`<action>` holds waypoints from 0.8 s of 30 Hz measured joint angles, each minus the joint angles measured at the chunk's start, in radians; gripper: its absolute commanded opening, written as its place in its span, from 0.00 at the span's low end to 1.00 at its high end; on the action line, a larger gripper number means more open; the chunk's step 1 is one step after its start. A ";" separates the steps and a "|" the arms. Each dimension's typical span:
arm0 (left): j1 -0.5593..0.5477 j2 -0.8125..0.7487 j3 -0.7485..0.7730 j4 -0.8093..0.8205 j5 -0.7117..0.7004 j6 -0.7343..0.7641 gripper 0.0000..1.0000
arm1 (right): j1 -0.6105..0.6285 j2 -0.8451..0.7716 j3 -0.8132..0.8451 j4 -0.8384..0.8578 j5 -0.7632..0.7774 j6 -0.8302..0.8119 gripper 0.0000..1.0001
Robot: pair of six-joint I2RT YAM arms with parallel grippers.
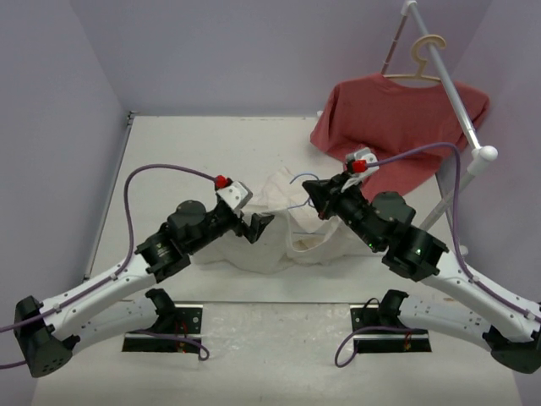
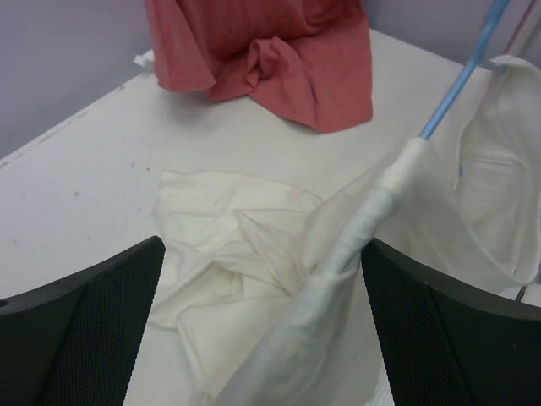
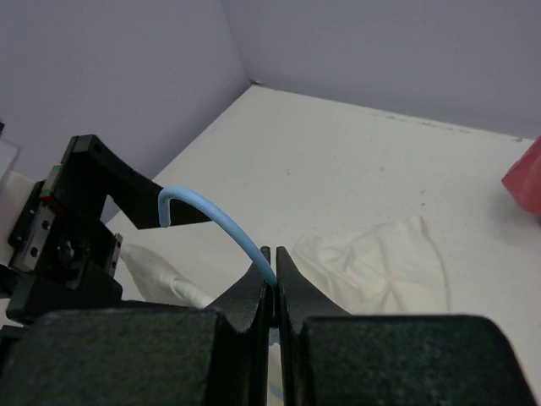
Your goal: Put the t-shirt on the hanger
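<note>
You had both arms angled inward from the near edge of the table [image 1: 186, 144], wrists meeting over the cream t-shirt [image 1: 283, 241] heaped mid-table. Your left gripper [image 1: 260, 227] stood with its fingers apart, straddling the shirt-wrapped arm of the light-blue wire hanger [image 2: 461, 72], while your right gripper [image 3: 272, 258] was clamped tight on the hanger's wire just below its hook. Beyond them, at the far right, a red t-shirt [image 1: 389, 110] hung on a beige hanger [image 1: 416, 79] from a white rack [image 1: 452, 89].
</note>
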 measured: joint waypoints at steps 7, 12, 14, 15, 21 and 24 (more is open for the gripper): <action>0.000 -0.224 -0.140 0.030 -0.177 -0.101 0.99 | -0.002 -0.069 0.037 -0.034 0.022 -0.032 0.00; 0.000 -0.196 -0.148 0.036 -0.161 -0.103 1.00 | -0.002 -0.068 0.080 -0.078 0.034 -0.041 0.00; 0.000 -0.183 -0.145 0.031 -0.155 -0.103 1.00 | -0.002 -0.067 0.100 -0.105 0.035 -0.051 0.00; 0.000 -0.177 -0.143 0.029 -0.154 -0.103 1.00 | -0.002 -0.062 0.123 -0.122 0.035 -0.057 0.00; 0.000 -0.188 -0.072 -0.003 -0.161 -0.095 1.00 | -0.002 0.036 0.395 -0.225 0.033 -0.112 0.00; 0.000 -0.150 0.123 -0.087 -0.185 -0.074 1.00 | -0.002 0.127 0.616 -0.282 0.029 -0.155 0.00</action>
